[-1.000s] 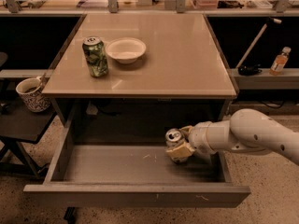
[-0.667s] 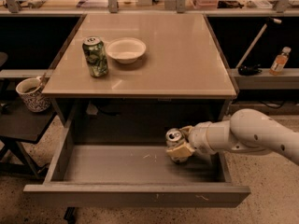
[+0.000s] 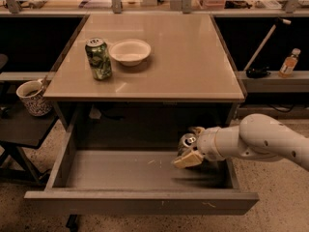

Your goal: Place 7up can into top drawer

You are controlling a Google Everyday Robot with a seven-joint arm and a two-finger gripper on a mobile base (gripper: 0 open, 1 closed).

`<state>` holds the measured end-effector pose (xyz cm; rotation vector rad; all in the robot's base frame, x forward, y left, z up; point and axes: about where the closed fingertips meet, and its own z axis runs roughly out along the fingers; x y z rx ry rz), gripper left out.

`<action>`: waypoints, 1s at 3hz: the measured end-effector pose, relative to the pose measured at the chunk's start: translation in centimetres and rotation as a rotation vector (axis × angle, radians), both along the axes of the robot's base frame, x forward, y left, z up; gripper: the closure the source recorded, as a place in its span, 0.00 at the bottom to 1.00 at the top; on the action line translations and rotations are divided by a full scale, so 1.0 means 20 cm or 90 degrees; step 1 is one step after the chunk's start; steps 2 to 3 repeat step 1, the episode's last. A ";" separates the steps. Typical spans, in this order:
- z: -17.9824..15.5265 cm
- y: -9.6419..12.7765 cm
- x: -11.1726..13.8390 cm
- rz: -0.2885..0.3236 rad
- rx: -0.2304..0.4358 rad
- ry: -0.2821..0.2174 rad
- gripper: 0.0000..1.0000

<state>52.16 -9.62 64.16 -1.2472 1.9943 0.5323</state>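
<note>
The top drawer (image 3: 140,202) is pulled open below the table, its scuffed grey floor showing. My gripper (image 3: 189,146) is inside the drawer at its right side, a little above the floor. It is open around the 7up can (image 3: 186,140), which is roughly upright. Only the can's silver top and a bit of its body show between the fingers (image 3: 187,159). My white arm (image 3: 260,139) reaches in from the right over the drawer's right wall.
On the tan table top (image 3: 183,57) stand a darker green patterned can (image 3: 98,58) and a white bowl (image 3: 130,51). A mug (image 3: 33,97) sits on a low dark shelf at left. A small bottle (image 3: 289,63) stands on a ledge at right.
</note>
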 end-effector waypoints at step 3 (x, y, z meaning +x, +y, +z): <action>0.00 0.00 0.00 0.000 0.000 0.000 0.00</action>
